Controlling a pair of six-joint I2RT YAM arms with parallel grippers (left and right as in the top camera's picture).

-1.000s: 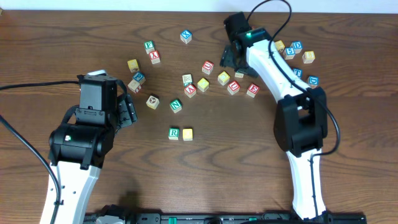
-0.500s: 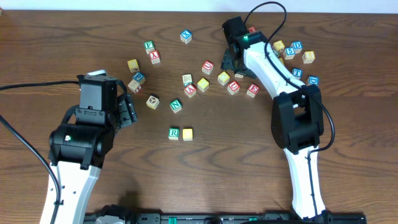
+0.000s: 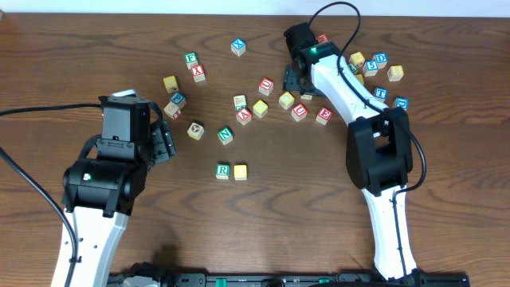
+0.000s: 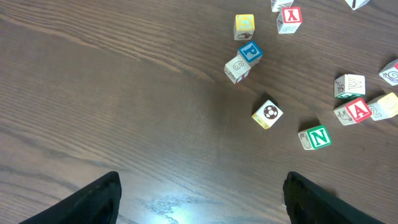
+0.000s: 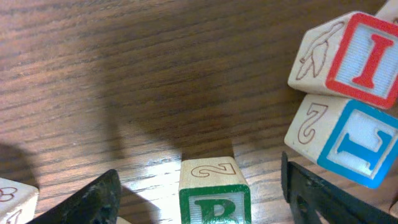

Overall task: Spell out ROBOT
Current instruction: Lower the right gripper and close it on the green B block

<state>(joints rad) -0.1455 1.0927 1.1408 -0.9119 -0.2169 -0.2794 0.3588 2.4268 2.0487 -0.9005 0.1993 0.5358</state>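
Up and to the right of the green R block point(image 3: 222, 170) with its yellow neighbour point(image 3: 240, 171), the right gripper point(image 3: 296, 80) stands spread around a green-lettered block point(image 5: 214, 180), not yet clenched. One finger sits near a blue-lettered cube point(image 5: 348, 140); closing draws it away from that and the red I cube point(image 5: 354, 56). Small, square-edged wooden cubes with glossy painted faces may twist on the grained counter point(image 5: 124, 56). Left of the R block, the left gripper point(image 4: 202, 199) hangs released, empty.
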